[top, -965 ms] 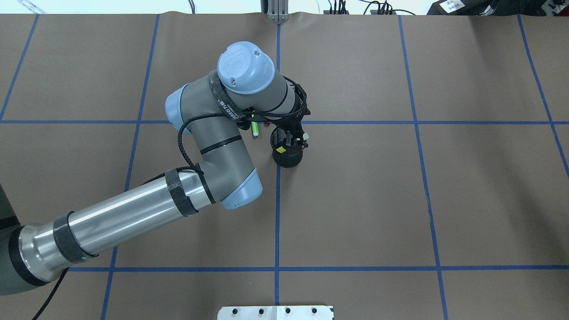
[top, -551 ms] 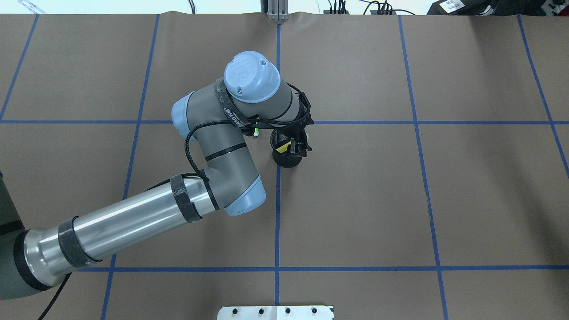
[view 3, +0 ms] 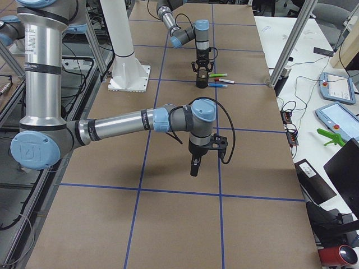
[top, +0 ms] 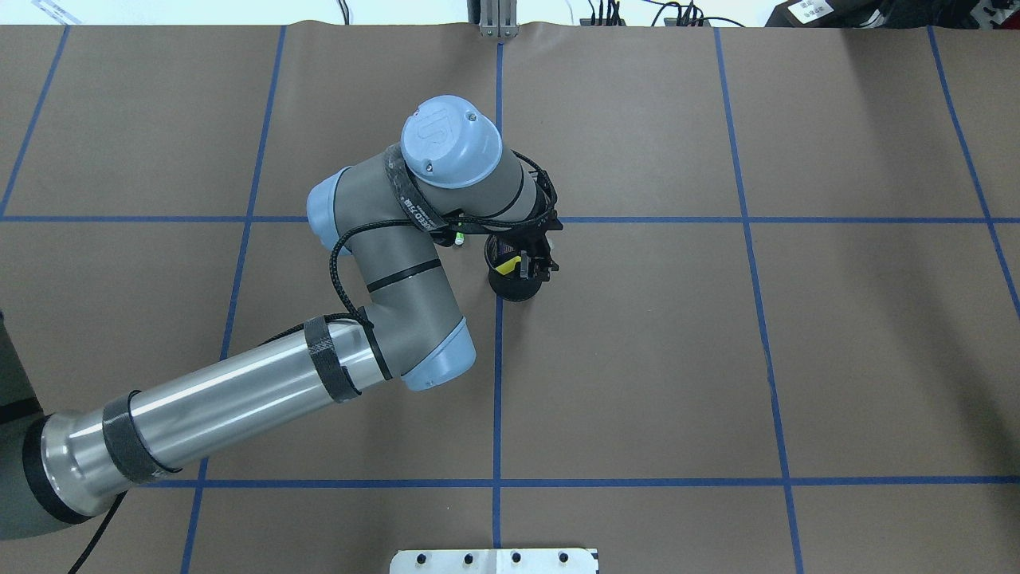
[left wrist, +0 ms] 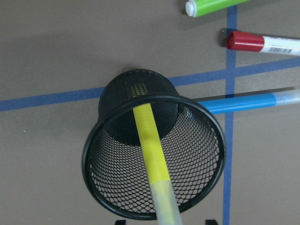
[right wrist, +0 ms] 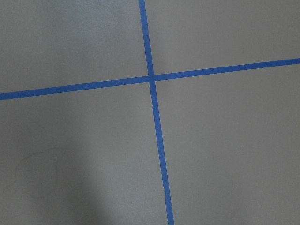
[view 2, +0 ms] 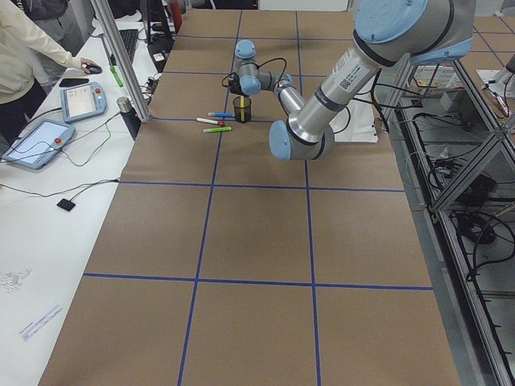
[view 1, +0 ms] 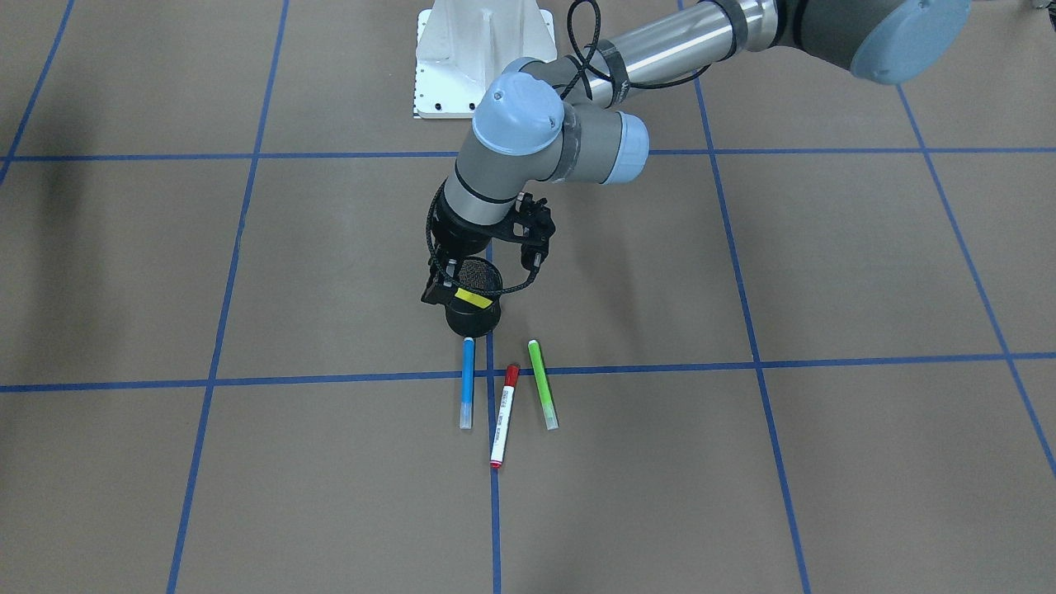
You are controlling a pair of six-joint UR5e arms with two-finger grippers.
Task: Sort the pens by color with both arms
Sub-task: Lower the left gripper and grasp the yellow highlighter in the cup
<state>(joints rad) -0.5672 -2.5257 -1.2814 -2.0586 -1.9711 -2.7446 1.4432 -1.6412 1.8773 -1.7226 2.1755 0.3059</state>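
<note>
Table: L gripper spread over cup, yellow pen inside; R gripper can't tell. Snagging rim could tip cup.

Grey-and-silver arms, pale blue caps, black cables

You are seeing a black net-patterned cup holding a yellow pen. A blue pen, a green pen and a red-capped white pen are showing too. Your brown desk is showing crossing blue lines.
</note>
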